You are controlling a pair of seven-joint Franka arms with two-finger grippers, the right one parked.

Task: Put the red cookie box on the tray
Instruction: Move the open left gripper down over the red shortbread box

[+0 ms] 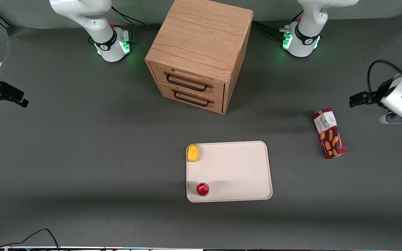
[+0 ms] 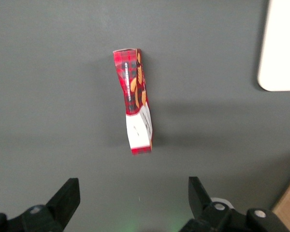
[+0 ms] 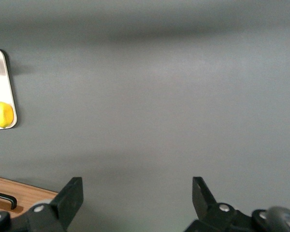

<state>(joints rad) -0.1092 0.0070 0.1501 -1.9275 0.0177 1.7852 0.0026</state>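
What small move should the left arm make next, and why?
Probably lower the claw toward the red cookie box. Its fingers are open and empty, and the box lies flat on the table beside the tray, not on it. The claw hangs above the table, apart from the box, so a descent over its narrow width seems needed before any grasp.

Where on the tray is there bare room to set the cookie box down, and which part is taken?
The flat cream-white tray is bare from its middle to the edge nearest the long dark-red cookie box. The edge toward the parked arm is crowded: a yellow lemon-like fruit and a small round red cup sit there. The gripper, jaws open, hangs above the box.
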